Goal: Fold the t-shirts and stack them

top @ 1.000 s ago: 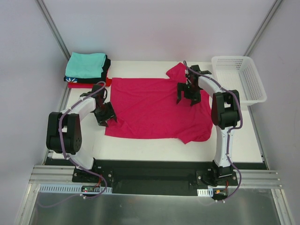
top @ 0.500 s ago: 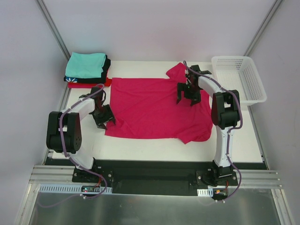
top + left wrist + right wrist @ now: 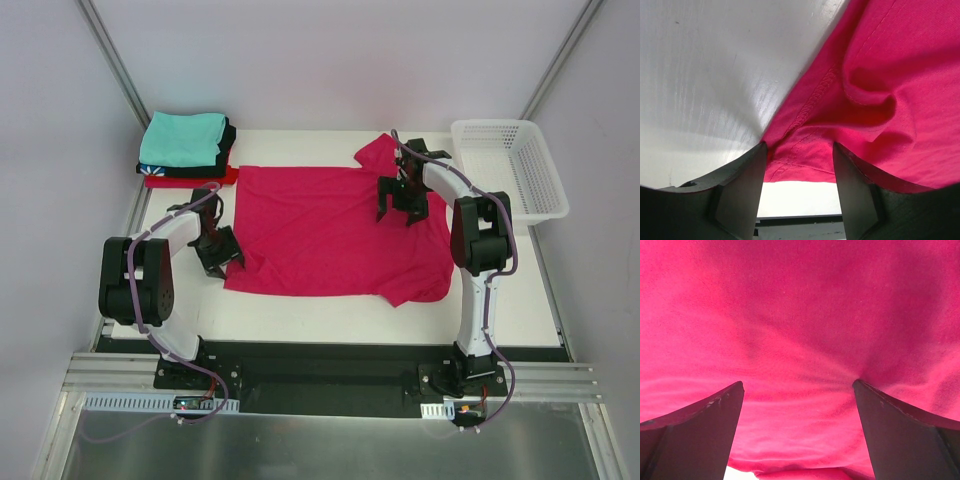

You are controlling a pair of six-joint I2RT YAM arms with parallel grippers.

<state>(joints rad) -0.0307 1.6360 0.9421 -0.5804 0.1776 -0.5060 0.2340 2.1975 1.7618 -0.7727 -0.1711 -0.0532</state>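
**A:** What was given by the overhead view alone?

**B:** The whole layout. A crimson-pink short-sleeved cloth t-shirt (image 3: 335,230) was seen spread flat in the middle of the white table (image 3: 300,310), with one sleeve jutting toward the far edge. At the far left corner a pile was seen: a folded teal t-shirt (image 3: 182,138) on top, a folded black t-shirt (image 3: 229,140) under it and a folded red t-shirt (image 3: 190,181) at the bottom. A white plastic mesh basket (image 3: 510,165) was seen at the far right, apart from the cloth.

**A:** And what was added by the wrist views?

**B:** The finger states. The left gripper (image 3: 799,150) was shown at the spread shirt's left edge, its fingers parted and a stitched hem lying in the gap, not pinched. The right gripper (image 3: 796,385) was shown with its fingers spread wide, close over the cloth by the right sleeve, and nothing was grasped. Whether the cloth was touched there could not be told.

**A:** How many of each were counted?

**B:** Four t-shirts were counted, one spread and three piled. One basket and two grippers were counted.
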